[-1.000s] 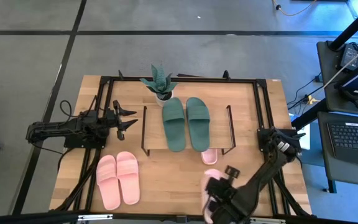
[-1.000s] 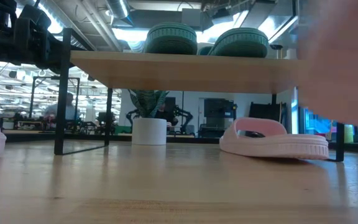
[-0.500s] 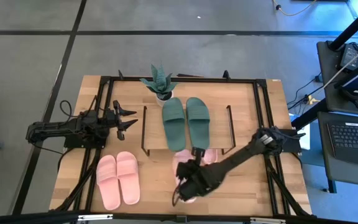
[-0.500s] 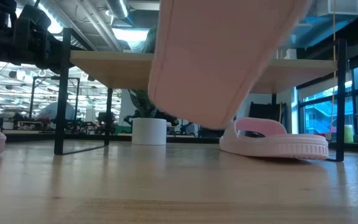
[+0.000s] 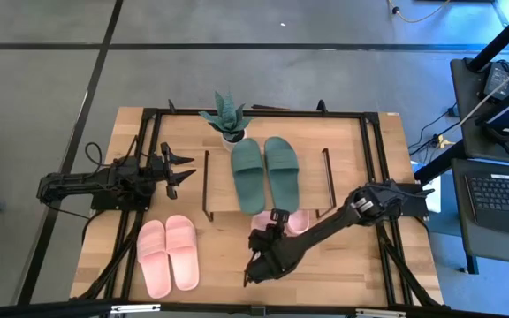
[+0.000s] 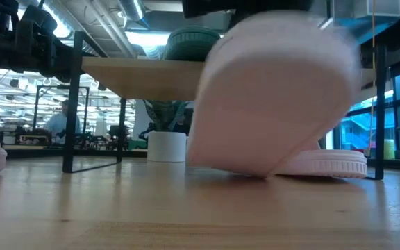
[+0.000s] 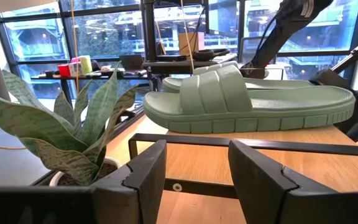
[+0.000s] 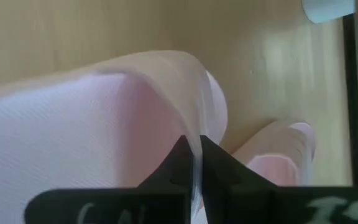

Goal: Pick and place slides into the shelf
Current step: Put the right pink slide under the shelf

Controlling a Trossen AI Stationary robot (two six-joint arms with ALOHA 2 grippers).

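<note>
The dark green pair (image 5: 265,173) lies on the shelf's top board (image 5: 219,187), and shows in the left wrist view as green slides (image 7: 247,99). One pink pair (image 5: 168,254) rests sole-down on the table, near the left. My right gripper (image 5: 262,261) is shut on a pink slide (image 5: 264,237) in front of the shelf, which looms large in the low view (image 6: 276,97). Its mate (image 5: 296,221) lies under the shelf's right half (image 6: 328,162). My left gripper (image 5: 180,170) waits open, left of the shelf. My right gripper pinches the pink slide by the thin edge of its strap (image 8: 196,134) between both fingers (image 8: 178,167), coming from above. The slide hangs tilted below the fingers, low over the table. Whether its lower end (image 6: 255,171) touches the wood, I cannot tell.
A potted plant (image 5: 226,117) stands behind the shelf's far left corner. Black wire legs (image 6: 67,118) hold the board up. A black frame runs round the tabletop (image 5: 369,132). Bare wood lies near the front right (image 5: 360,265).
My right gripper has carried the pink slide from the table's near right corner toward the left, to a spot in front of the shelf. It has then lowered the slide, which has tipped and now hangs close over the table.
</note>
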